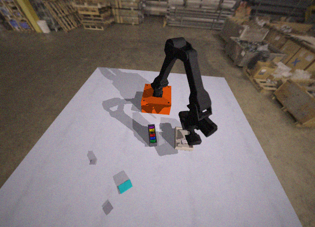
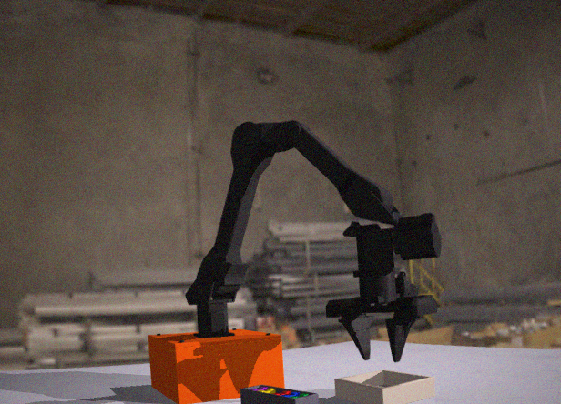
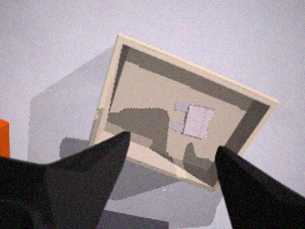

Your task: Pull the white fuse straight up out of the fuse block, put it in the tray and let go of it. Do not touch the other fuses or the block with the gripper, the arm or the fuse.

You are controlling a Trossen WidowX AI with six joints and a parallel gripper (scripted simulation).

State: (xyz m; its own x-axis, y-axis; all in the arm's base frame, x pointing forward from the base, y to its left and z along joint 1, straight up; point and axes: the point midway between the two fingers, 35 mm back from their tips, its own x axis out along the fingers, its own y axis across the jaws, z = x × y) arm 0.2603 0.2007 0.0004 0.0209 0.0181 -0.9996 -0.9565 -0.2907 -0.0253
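Lying in beige tray: white fuse, below open hand.

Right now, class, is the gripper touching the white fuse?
Apart: the wrist view shows the white fuse lying clear of both spread fingertips of the gripper.
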